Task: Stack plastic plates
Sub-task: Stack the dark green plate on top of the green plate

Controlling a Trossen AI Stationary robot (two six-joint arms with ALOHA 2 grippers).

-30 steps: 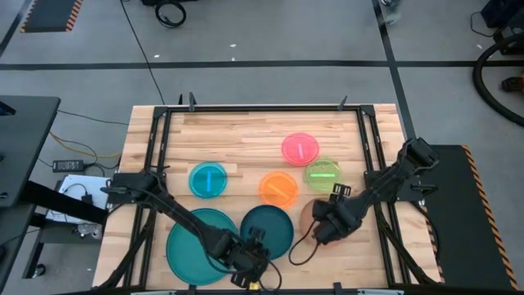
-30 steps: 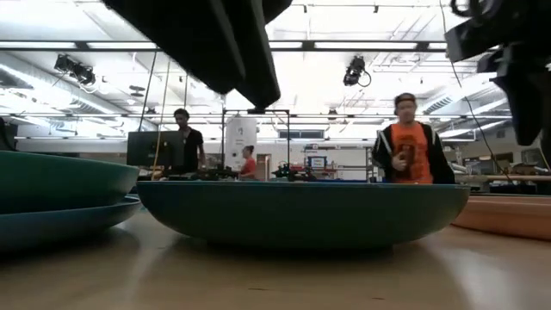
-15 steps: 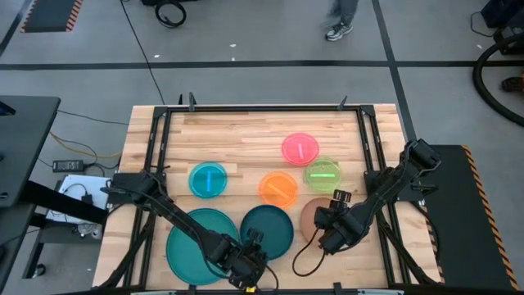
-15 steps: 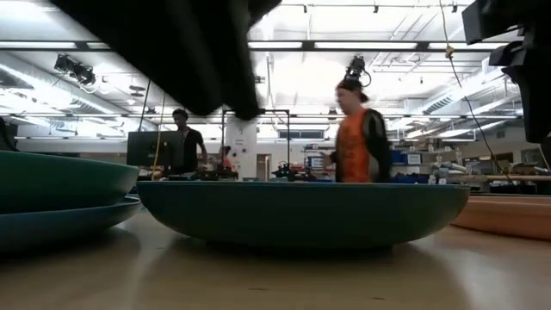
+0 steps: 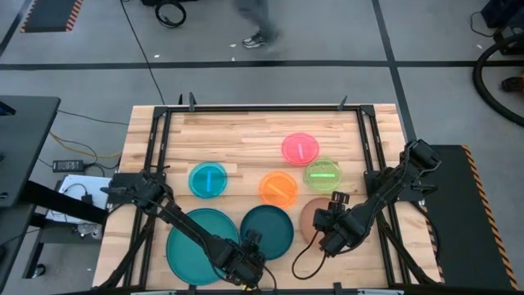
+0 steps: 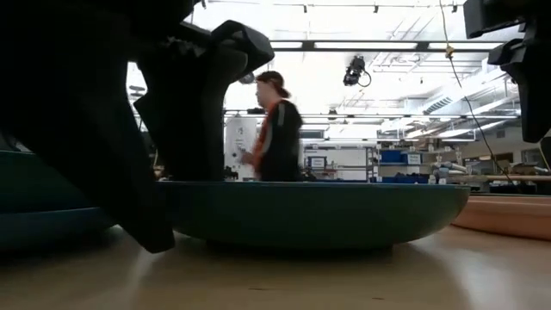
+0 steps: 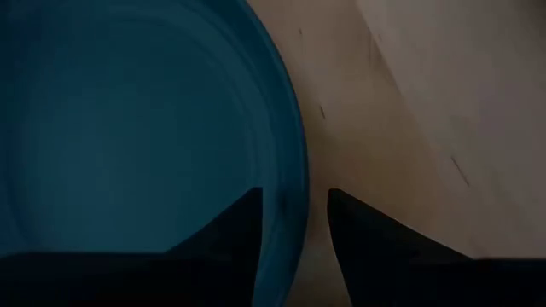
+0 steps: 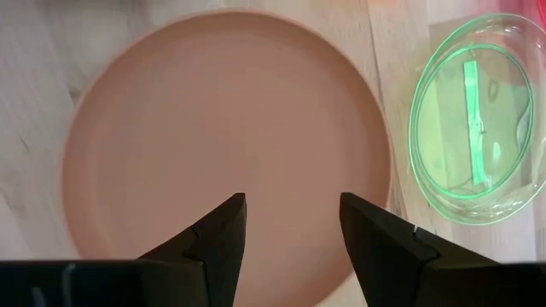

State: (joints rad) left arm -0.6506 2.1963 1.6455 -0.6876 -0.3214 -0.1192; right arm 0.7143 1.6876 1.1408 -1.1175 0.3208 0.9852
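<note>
Left hand [image 7: 294,223] reaches low at the surface's [image 5: 246,135] near edge, fingers spread astride the dark teal plate's [image 5: 267,230] rim, not clenched. Right hand [image 8: 292,226] hovers released above the brown plate [image 8: 222,128], beside the green plate [image 8: 478,119].

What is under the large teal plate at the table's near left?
A blue plate lies under the teal plate; the low view shows its rim below the teal one. The rest of it, and anything beneath, is covered.
</note>
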